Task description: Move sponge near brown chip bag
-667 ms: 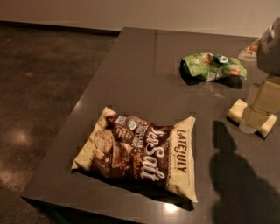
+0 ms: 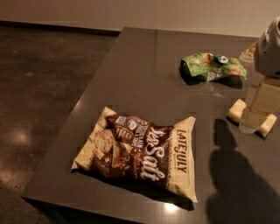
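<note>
Dark tabletop [image 2: 144, 65]: my cream gripper [image 2: 256, 114] sits over the pale yellow foam sponge [image 2: 236, 112], grip unreadable; the dark brown chip bag [image 2: 140, 151] lies near-left.

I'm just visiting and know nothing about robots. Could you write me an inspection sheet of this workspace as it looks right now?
Surface: dark table, glossy, with a shadow at its front right.
Job's things: brown chip bag lies flat near the front edge; sponge lies at the right, apart from the bag.
Clutter: green snack bag, crumpled, at the back right.
Grippers: gripper is at the right edge, directly over the sponge, its tip well above the sponge.
Cables: nothing seen.
Surroundings: dark floor at left, pale wall behind.
</note>
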